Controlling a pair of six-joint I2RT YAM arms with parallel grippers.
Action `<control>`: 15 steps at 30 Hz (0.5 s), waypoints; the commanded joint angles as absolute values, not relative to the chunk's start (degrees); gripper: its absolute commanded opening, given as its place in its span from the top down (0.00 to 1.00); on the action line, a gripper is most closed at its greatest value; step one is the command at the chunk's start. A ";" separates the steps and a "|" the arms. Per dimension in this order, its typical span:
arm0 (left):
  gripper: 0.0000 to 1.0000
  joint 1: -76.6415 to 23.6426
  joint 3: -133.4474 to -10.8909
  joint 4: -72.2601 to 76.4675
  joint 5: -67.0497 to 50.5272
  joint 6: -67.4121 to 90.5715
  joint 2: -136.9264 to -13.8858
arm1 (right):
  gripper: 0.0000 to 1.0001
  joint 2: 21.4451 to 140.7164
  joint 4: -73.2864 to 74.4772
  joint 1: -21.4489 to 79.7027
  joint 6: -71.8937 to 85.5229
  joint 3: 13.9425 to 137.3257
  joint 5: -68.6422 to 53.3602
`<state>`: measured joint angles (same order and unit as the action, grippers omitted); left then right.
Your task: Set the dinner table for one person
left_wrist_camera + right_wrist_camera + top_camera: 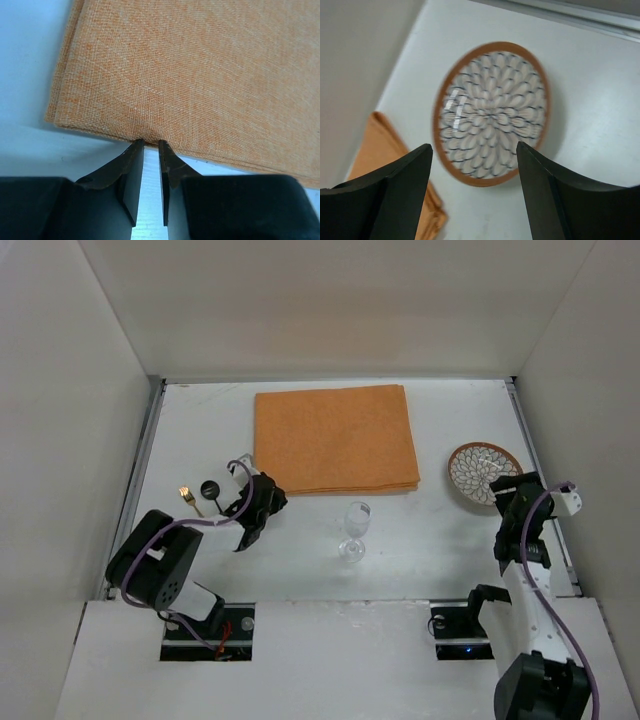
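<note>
**Mat gripped, plate lined up**

Across the whole view, the table (420, 540), barely laid. At twelve o'clock, the mat (335, 438), flat, nipped near its seven o'clock corner by the left gripper (151, 143), jaws almost together on the cloth edge. Looks like a drag towards six: calls for a low, steady pull. At three o'clock, the plate (484, 474), under the right gripper (474, 147), jaws wide apart, holding nothing. Near centre, the glass (354, 531), upright, probably in the mat's path. At nine, the fork (186, 496).
</note>
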<state>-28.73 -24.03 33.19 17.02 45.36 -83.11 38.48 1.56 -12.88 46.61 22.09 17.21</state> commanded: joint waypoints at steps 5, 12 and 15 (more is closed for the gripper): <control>0.83 -27.38 -26.01 35.25 18.90 47.11 -87.45 | 0.22 46.75 -0.34 -17.88 50.27 18.64 22.59; 0.82 -25.53 -25.58 35.33 17.23 47.37 -86.84 | 0.16 57.29 -7.55 -20.00 52.56 19.24 17.05; 0.81 -26.67 -24.44 36.82 15.82 46.85 -84.47 | 0.17 62.56 -11.15 -21.40 53.52 19.42 16.09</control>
